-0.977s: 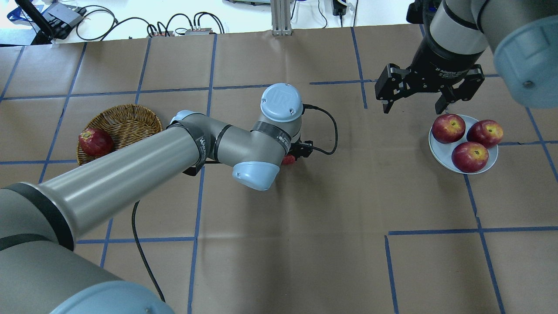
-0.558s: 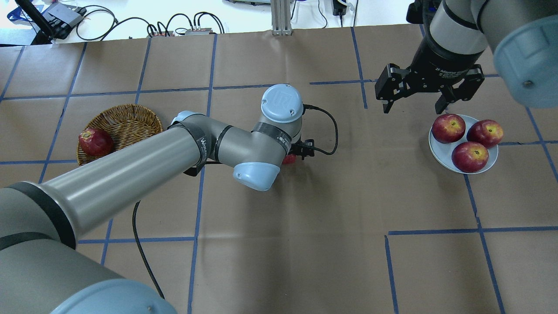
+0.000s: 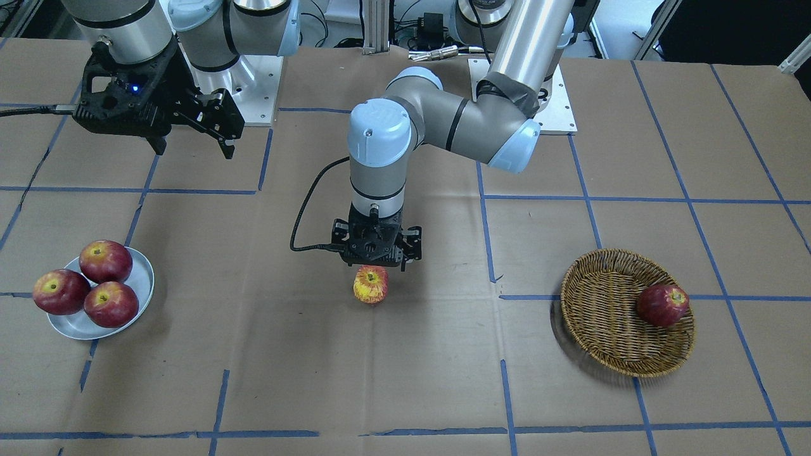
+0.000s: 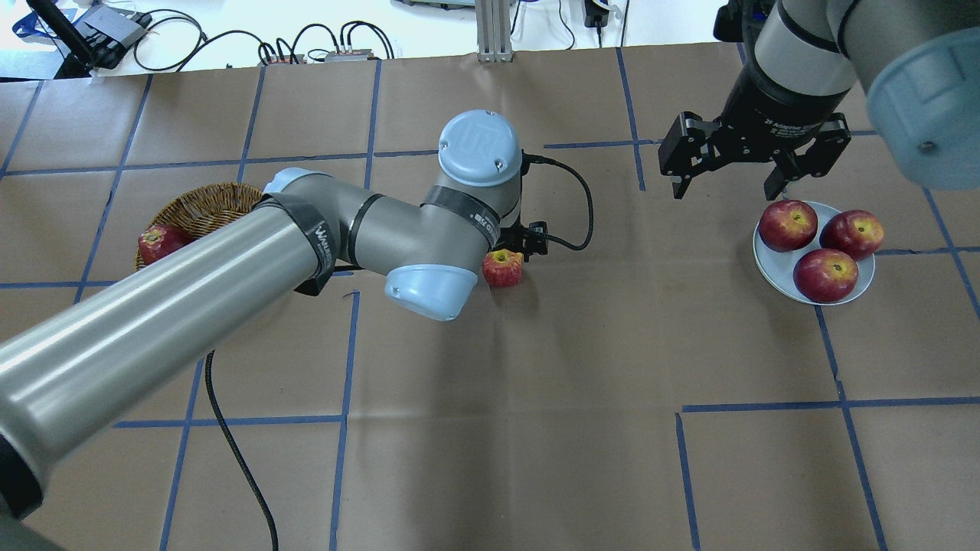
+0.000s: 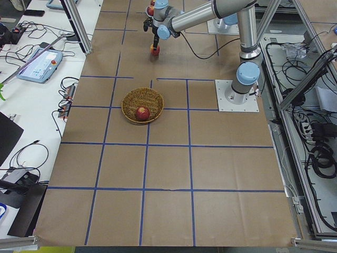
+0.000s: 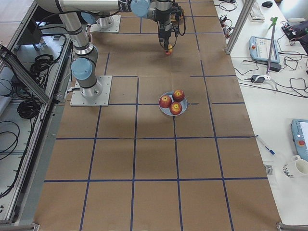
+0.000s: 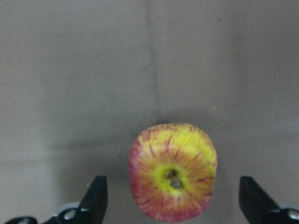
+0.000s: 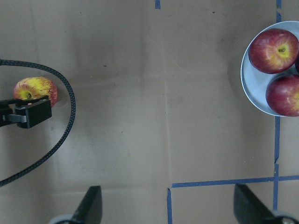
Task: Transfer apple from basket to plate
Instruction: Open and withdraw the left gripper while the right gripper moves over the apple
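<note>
The yellowish red-streaked apple (image 3: 370, 284) rests on the brown paper at mid-table, outside the basket and the plate; it also shows in the overhead view (image 4: 502, 268) and the left wrist view (image 7: 173, 170). My left gripper (image 3: 374, 258) hangs just above it, open, its fingers (image 7: 96, 198) wide apart on either side and not touching it. The wicker basket (image 3: 602, 342) holds one dark red apple (image 3: 662, 305). The pale plate (image 3: 142, 278) carries three dark red apples. My right gripper (image 4: 723, 187) is open and empty, above the table beside the plate (image 4: 773, 272).
The left wrist's black cable (image 4: 574, 207) loops over the table beside the apple. The left arm (image 4: 230, 275) covers part of the basket (image 4: 207, 210) in the overhead view. Blue tape lines cross the paper.
My left wrist has risen and the apple, half hidden under it before, now shows whole on the table. The right arm has not moved.
</note>
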Controlling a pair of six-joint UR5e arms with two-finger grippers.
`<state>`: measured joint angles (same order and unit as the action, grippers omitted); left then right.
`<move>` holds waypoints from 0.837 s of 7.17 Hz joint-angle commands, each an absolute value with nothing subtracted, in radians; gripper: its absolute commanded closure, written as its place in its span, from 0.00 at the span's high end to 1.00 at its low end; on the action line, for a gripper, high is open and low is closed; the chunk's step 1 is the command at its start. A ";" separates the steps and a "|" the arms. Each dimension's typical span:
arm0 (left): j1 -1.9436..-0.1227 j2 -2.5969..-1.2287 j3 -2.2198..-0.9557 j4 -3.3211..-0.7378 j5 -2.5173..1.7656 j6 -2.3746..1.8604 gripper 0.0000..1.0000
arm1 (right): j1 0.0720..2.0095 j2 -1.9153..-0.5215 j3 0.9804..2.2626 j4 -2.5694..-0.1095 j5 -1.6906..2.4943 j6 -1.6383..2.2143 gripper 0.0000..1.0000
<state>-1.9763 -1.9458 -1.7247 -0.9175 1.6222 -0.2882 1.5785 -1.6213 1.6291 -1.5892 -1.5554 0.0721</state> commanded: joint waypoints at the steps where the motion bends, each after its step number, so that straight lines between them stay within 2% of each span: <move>1: -1.909 -1.785 -1.674 -1.137 1.621 -0.162 0.99 | 1.578 -1.621 1.629 -1.589 -1.555 0.072 1.00; 3: -1.800 -1.624 -1.704 -1.193 1.605 0.025 0.99 | 1.578 -1.621 1.629 -1.589 -1.555 0.072 1.00; 4: -1.730 -1.553 -1.712 -1.327 1.606 0.055 0.99 | 1.578 -1.624 1.631 -1.589 -1.555 0.072 1.00; 6: -1.626 -1.481 -1.680 -1.478 1.605 0.148 0.99 | 1.580 -1.634 1.634 -1.588 -1.562 0.072 1.00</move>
<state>-1.6835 -1.5324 -1.6995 -1.4009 1.6046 0.0740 1.5787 -1.6276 1.6324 -1.5882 -1.5575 0.0721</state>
